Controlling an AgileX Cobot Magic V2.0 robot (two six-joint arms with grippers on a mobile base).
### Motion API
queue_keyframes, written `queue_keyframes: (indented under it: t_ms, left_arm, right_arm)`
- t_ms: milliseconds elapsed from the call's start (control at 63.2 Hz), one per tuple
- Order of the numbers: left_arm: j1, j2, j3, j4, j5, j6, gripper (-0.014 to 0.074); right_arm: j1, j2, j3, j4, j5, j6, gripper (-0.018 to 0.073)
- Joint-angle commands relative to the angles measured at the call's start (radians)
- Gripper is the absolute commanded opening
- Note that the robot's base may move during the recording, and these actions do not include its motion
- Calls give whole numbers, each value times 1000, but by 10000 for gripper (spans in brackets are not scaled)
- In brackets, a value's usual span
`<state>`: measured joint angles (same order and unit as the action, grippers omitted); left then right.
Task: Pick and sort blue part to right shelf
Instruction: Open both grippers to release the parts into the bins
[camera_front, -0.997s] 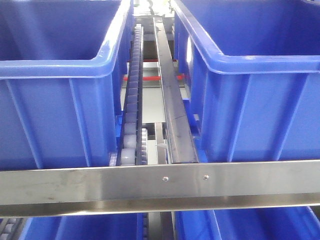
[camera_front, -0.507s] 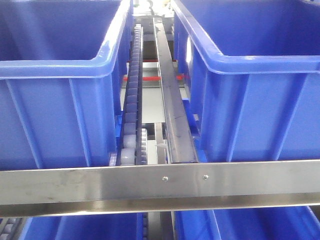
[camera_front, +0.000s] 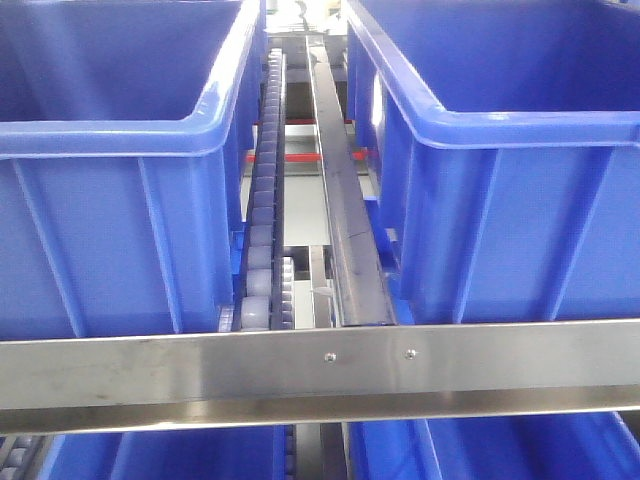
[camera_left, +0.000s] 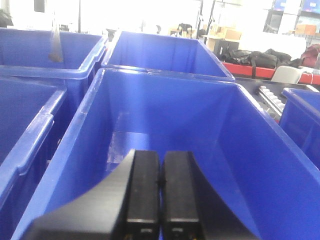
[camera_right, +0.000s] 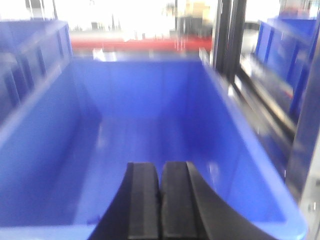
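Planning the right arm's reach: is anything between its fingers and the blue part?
No blue part shows in any view, so that cannot be judged. The right gripper is shut over a blue bin whose visible floor looks bare; the picture is blurred.

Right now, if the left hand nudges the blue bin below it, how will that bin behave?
The blue bin probably feels light: the part of its floor in view past the shut left hand is bare. Its thick rolled rim suggests stiff walls that won't buckle. A roller track runs between bins in the front view, so it may slide easily if it sits on rollers.
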<state>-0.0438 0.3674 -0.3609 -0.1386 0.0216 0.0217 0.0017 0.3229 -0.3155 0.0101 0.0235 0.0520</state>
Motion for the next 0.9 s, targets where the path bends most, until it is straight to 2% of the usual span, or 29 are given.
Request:
queue_keyframes:
  t_ms: [0,443,886]
  left_arm:
    - [0,3,-29,-8,-83,-1,133]
    - [0,3,-29,-8,-83,-1,133]
    - [0,3,-29,-8,-83,-1,133]
  right_arm:
    - [-6,2,-30,3,-89,1,66]
    - [-6,-10,-6,3,-101,1,66]
    - [-6,-346,325,4,-101,1,66]
